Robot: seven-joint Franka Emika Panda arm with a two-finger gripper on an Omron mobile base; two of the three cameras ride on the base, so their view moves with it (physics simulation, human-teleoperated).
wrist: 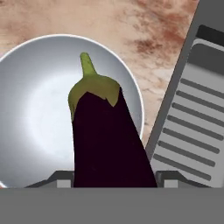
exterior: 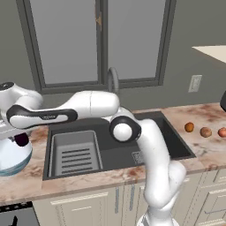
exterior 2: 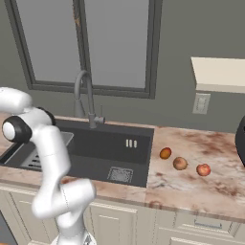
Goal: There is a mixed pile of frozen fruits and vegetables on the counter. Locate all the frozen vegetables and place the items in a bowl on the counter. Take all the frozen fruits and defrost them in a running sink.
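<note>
Gripper (wrist: pixel 114 186) clamping a dark purple eggplant (wrist: pixel 107 140), seen in the hand view with its green stem pointing away from the hand and its body hanging directly over the hollow of the pale bowl (wrist: pixel 35 109); the jaws are closing on the vegetable's thick end, so the piece is being carried rather than resting in the dish. In the left base view the arm is reaching far to the left across the sink (exterior: pixel 114 145), holding the purple lump just above the bowl's rim at the counter's left end, a placement that appears chosen so that a release would drop the vegetable inside the bowl and not onto the stone. Beside the bowl, the ribbed tray insert (wrist: pixel 192 118) of the sink is showing at the right of the hand view. On the counter (exterior 2: pixel 191 186) right of the sink, well apart from the arm, the orange ball (exterior 2: pixel 165 153), the brown oval (exterior 2: pixel 180 163) and the reddish ball (exterior 2: pixel 204 169) are lying in a short row, awaiting sorting.
</note>
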